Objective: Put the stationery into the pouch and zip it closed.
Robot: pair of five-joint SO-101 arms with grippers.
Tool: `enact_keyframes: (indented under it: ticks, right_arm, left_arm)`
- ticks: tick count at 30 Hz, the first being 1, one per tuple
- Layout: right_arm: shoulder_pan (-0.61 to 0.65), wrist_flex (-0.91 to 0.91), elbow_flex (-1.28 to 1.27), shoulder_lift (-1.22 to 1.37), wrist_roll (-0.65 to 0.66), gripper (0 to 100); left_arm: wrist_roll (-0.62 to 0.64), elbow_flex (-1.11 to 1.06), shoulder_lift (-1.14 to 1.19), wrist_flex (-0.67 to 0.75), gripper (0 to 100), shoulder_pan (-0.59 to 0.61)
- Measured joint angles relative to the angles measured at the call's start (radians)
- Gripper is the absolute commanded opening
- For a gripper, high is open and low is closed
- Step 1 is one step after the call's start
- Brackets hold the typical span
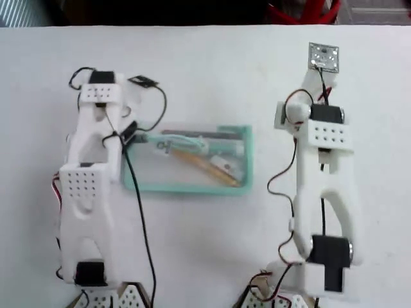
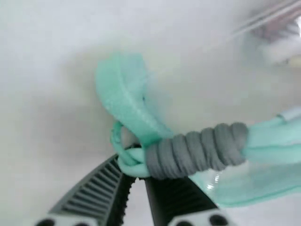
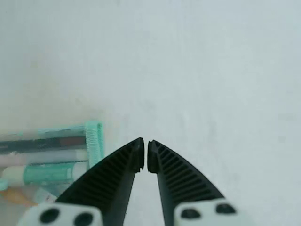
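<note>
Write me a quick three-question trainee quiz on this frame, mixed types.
1. True or false: the right tool holds stationery.
2. The left tool grips: A) the pull B) stationery C) nothing.
3. Fill in: the stationery lies in the ____.
Key: 1 false, it is shut on nothing over bare table; 2 A; 3 pouch.

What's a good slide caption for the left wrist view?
Left gripper shut on the teal zipper pull of the pouch, next to its gray cord wrap.
</note>
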State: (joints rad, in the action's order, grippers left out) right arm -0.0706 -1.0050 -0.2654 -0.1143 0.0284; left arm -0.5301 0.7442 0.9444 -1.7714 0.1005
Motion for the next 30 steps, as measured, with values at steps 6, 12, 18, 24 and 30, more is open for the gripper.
enact_keyframes:
  ticks: [6,12,18,24,30]
  right_arm:
    - [0.023,-0.006,-0.063,-0.147,0.089,2.1]
    - [0.104,-0.044,-0.064,-0.224,0.107,2.1]
    - [0.199,-0.195,0.058,-0.348,0.107,2.1]
    - [0.229,-0.328,0.272,-0.6,0.107,2.3]
    - [0.313,-0.358,0.336,-0.924,0.107,2.3]
  left_arm:
    - [0.031,-0.155,-0.255,-0.006,2,-0.092]
    - [0.031,-0.229,-0.766,0.031,2,-0.034]
    - [0.031,-0.229,-1.166,0.095,2,0.018]
    - [0.031,-0.213,-1.573,0.054,2,0.02]
    - [0.035,-0.261,-1.907,0.12,2,0.02]
